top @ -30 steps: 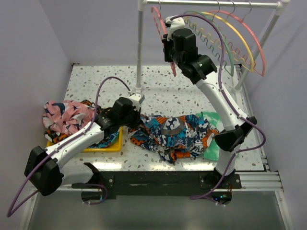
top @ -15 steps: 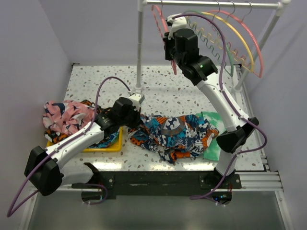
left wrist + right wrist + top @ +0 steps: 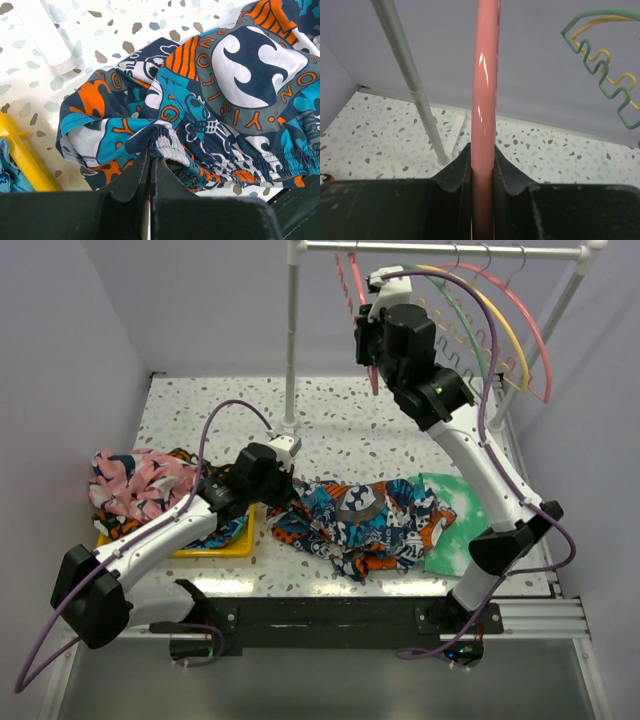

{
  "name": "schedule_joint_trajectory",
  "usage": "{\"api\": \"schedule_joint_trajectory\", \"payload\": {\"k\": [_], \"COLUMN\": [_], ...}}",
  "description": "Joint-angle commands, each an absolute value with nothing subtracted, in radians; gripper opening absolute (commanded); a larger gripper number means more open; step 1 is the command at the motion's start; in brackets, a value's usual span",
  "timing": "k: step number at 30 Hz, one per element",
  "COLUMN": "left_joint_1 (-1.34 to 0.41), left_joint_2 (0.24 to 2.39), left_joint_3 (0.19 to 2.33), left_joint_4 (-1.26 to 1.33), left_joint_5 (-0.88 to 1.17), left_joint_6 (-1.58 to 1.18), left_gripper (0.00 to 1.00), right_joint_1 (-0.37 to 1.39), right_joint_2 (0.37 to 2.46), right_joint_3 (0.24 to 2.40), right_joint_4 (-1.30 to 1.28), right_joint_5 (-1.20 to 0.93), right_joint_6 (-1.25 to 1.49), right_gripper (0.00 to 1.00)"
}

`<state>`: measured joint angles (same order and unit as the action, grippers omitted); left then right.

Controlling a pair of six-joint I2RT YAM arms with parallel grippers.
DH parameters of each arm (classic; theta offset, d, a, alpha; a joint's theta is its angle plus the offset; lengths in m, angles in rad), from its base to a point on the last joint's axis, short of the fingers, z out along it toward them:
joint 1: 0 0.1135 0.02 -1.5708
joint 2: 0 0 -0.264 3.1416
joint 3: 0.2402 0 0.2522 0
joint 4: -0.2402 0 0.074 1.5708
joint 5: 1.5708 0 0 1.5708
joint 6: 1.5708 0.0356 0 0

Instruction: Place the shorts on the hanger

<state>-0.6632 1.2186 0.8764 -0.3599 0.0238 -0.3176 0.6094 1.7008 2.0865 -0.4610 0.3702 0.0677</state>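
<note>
Early stage: the right fingers (image 3: 483,161) are clamped on the coral-pink hanger (image 3: 485,90) just under the clothes rail (image 3: 440,248). The left fingers (image 3: 150,161) pinch the waistband of the shorts (image 3: 365,520), which lie on the worktop (image 3: 200,410) well below the rail, not yet hung.

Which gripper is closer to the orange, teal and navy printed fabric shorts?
Left. The left gripper is shut on the shorts, pinching a gathered edge on the table; the right gripper is up by the rail, clamped on the thin coral-pink hanger.
</note>
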Motion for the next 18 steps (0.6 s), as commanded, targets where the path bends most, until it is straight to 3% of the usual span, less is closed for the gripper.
{"api": "schedule_joint_trajectory", "payload": {"k": [1,8,18], "left_joint_1": [-0.66,-0.658,-0.634], "left_joint_2": [1.213,1.227,1.298], "left_joint_3": [0.873,0.871,0.926], "left_joint_4": [-0.322,-0.321,-0.36], "left_joint_5": [0.037,0.031,-0.037], "left_joint_6": [-0.299,-0.308,-0.336], "left_gripper": [0.0,0.0,0.0], "right_joint_1": [0.607,0.607,0.606], "right_joint_2": [1.58,1.453,1.149], "right_joint_3": [2.013,1.864,1.619], "right_joint_4": [-0.359,-0.347,-0.632], "right_joint_5": [0.376,0.33,0.092], "right_joint_6": [0.098,0.14,0.276], "right_gripper": [0.0,0.0,0.0]}}
